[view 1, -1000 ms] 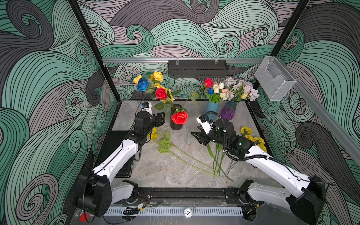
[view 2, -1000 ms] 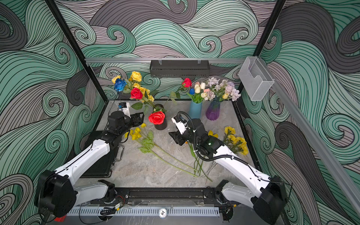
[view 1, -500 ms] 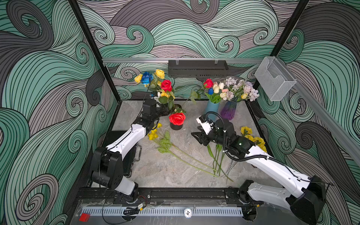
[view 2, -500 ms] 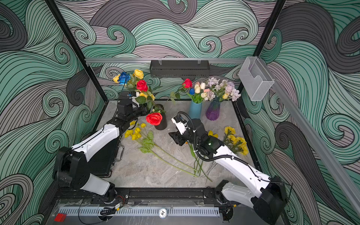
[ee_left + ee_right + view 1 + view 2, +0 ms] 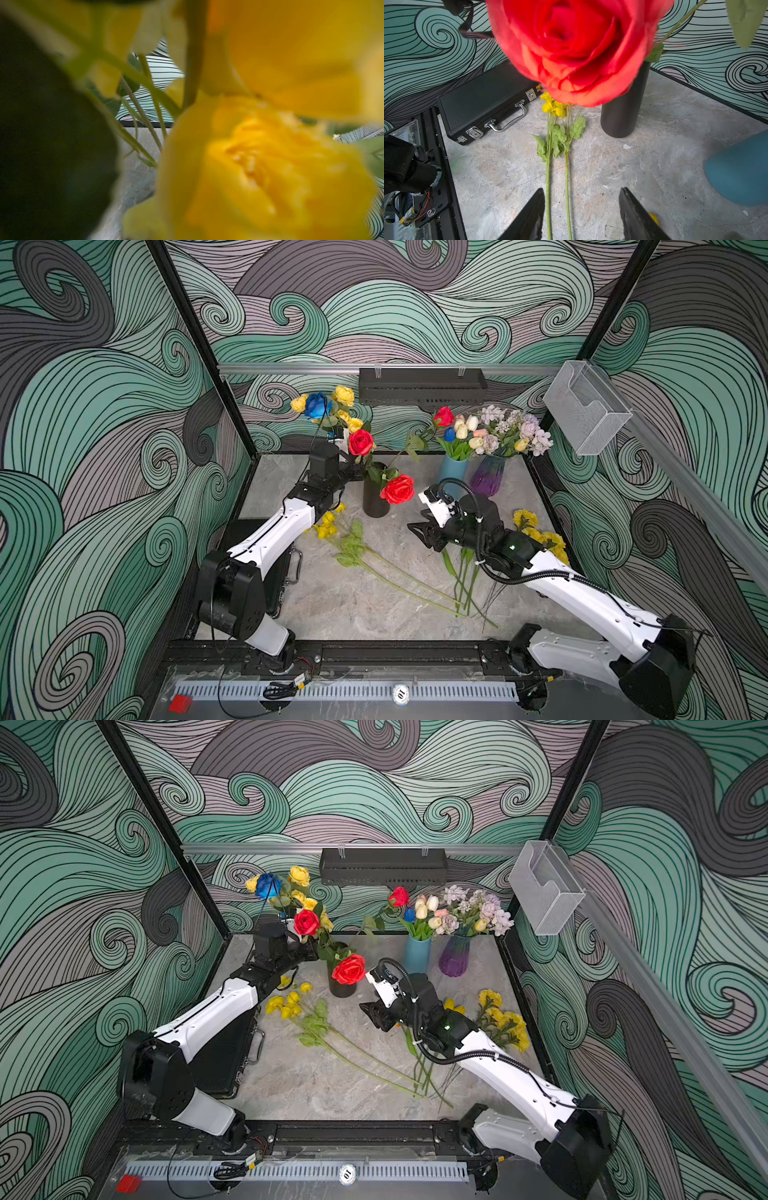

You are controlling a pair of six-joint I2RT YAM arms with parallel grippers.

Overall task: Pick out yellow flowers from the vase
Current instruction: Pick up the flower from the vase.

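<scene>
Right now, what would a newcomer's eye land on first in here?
The big red rose hanging off the black vase at mid-table; it looms in the right wrist view. Above that vase, yellow roses flank a blue rose, and picked yellow flowers lie on the table by the left arm.

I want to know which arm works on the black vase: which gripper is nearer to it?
Left. The left gripper is right at the mouth of the black vase; the right gripper hovers apart on its other side, jaws open.
</scene>
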